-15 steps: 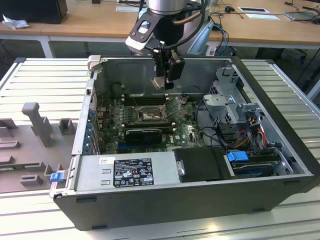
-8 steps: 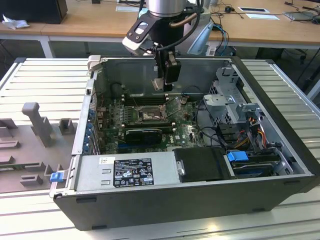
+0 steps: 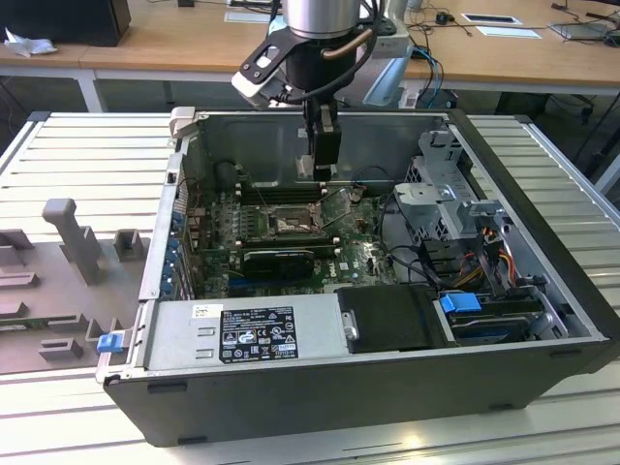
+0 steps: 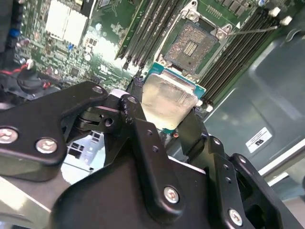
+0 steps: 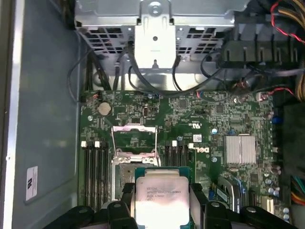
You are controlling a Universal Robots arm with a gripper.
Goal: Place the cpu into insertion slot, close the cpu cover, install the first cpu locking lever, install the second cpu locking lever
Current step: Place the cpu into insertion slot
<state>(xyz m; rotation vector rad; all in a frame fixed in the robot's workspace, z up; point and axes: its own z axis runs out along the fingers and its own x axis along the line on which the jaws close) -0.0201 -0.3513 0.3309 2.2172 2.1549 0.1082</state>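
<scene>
Fingers [image 4: 189, 130] closed on two opposite edges of the cpu [image 4: 169, 98] [image 5: 158, 193], chip pinched between the tips with its silver top showing in both wrist views. It hangs inside the open computer case [image 3: 387, 387], above the motherboard [image 5: 209, 119] and near the insertion slot [image 4: 190, 47] but not in it; slot is bare, pale contact field exposed, memory slots [image 4: 147, 28] running along both sides. Note the cpu cover [image 5: 134, 138] is flipped up off the slot, on the side away from the fingers in the first wrist view, and the case sits on the slatted bench [image 3: 87, 145]
</scene>
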